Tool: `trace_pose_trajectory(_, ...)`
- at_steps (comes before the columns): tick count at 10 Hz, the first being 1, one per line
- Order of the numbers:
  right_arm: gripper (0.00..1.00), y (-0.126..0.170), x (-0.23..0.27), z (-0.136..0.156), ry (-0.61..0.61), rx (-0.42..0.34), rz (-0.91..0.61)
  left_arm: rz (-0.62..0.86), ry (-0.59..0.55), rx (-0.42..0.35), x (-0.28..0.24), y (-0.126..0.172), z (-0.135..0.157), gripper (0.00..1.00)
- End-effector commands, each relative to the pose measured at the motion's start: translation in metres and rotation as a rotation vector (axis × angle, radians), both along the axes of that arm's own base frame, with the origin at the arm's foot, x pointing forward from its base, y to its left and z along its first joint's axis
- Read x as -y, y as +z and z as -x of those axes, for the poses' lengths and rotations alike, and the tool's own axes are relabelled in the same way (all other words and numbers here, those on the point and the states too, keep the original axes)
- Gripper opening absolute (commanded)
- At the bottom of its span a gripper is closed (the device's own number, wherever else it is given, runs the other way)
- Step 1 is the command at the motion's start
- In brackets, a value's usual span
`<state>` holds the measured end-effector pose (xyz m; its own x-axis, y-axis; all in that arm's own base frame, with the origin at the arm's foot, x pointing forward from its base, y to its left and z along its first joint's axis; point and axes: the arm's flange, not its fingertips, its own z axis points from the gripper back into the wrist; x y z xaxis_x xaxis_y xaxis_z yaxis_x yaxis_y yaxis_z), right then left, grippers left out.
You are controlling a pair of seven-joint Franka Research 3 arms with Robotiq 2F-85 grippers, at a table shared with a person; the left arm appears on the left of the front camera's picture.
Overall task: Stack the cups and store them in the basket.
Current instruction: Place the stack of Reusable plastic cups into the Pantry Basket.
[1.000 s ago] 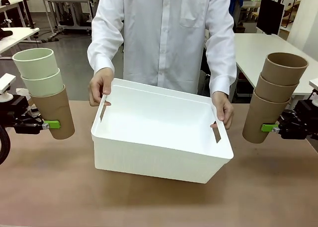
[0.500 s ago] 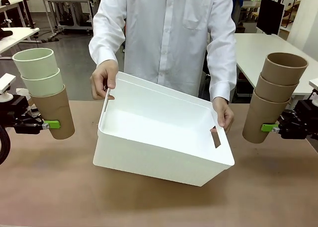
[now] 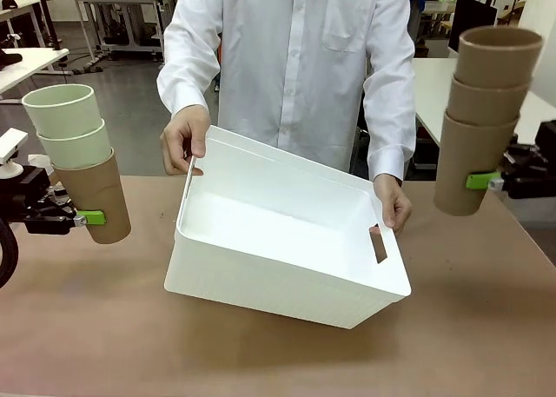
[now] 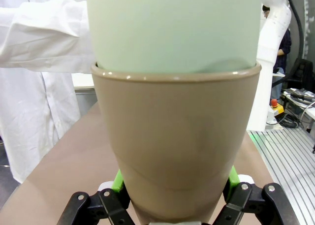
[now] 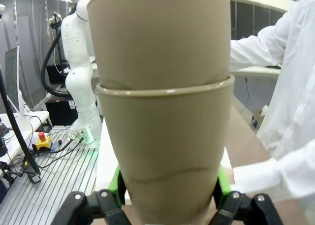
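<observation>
Front view: person (image 3: pixel 287 67) holds white plastic basket (image 3: pixel 261 284) tilted, apparently for loading; left jaws grip mint-topped tumbler stack (image 3: pixel 82 167), right jaws all-tan stack (image 3: pixel 482 119).

- Left gripper (image 3: pixel 90 216) sits low on the left side, level and pointing inward, clamped tight on the brown-and-mint cup stack (image 3: pixel 82 167).
- Right gripper (image 3: pixel 480 181) hangs higher on the right side, level and pointing inward, clamped on the brown cup stack (image 3: pixel 482 110).

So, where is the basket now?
In the front view, the basket is mid-table, tilted, held by the person, between the left cup stack and the right cup stack.
</observation>
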<state>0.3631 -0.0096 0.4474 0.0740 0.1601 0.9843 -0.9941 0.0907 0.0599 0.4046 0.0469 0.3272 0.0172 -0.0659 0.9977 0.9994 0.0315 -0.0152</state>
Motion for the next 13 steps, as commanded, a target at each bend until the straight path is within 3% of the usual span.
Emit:
trace_pose_trajectory(1, 0.85, 0.029, -0.039, 0.01, -0.032, -0.049, 0.144, 0.008, -0.001, 0.01, 0.0, 0.005, -0.001, 0.84)
trace_pose_trajectory(5, 0.85, 0.045, -0.14, -0.016, -0.096, -0.064, 0.463, 0.008, -0.001, 0.01, 0.0, 0.005, -0.001, 0.84)
trace_pose_trajectory(7, 0.85, 0.039, -0.182, -0.014, -0.121, -0.063, 0.606, 0.008, -0.001, 0.01, 0.0, 0.005, -0.001, 0.84)
trace_pose_trajectory(9, 0.85, 0.024, -0.218, -0.006, -0.139, -0.063, 0.745, 0.008, -0.001, 0.01, 0.0, 0.005, -0.001, 0.84)
trace_pose_trajectory(13, 0.85, -0.017, -0.241, 0.026, -0.164, -0.062, 0.872, 0.008, -0.001, 0.01, 0.0, 0.005, -0.001, 0.84)
